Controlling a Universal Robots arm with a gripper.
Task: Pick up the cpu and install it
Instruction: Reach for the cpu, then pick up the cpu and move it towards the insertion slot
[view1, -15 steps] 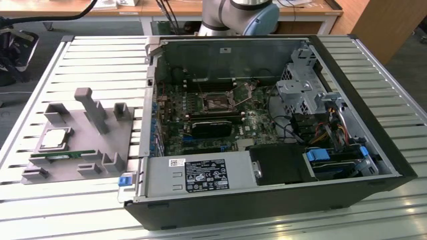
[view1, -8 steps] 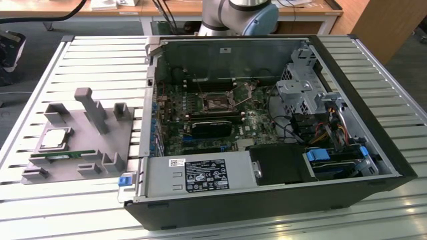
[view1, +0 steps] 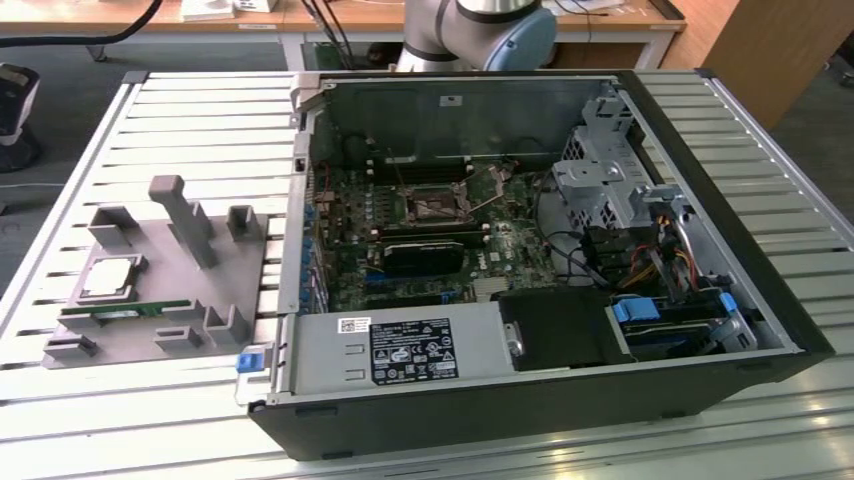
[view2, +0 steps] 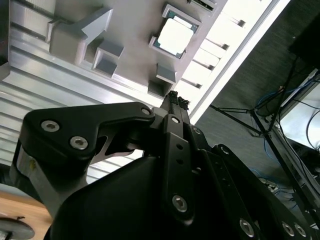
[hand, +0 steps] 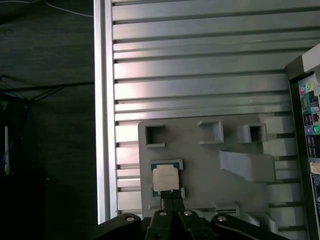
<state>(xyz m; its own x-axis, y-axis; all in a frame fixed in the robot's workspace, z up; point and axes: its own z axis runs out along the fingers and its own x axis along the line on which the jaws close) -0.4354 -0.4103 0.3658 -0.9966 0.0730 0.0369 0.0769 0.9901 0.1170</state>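
surface: slatted aluminium table (view1: 200, 120), pale, grooved | light: bright, white glare on the near slats | floor: dark grey (view1: 80, 70), blue and black cables (view2: 282, 102) seen against it in the second wrist view | furniture: wooden desk (view1: 360, 18) on white legs behind the table; wooden cabinet (view1: 781, 45) at the exterior view's right

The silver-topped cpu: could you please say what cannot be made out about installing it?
First wrist view: the black gripper overlaps one edge of the silver-topped square cpu; contact unclear.
Exterior view: the motherboard socket is too small to judge open or closed.
Exterior view: the grey arm is cut by the top edge.
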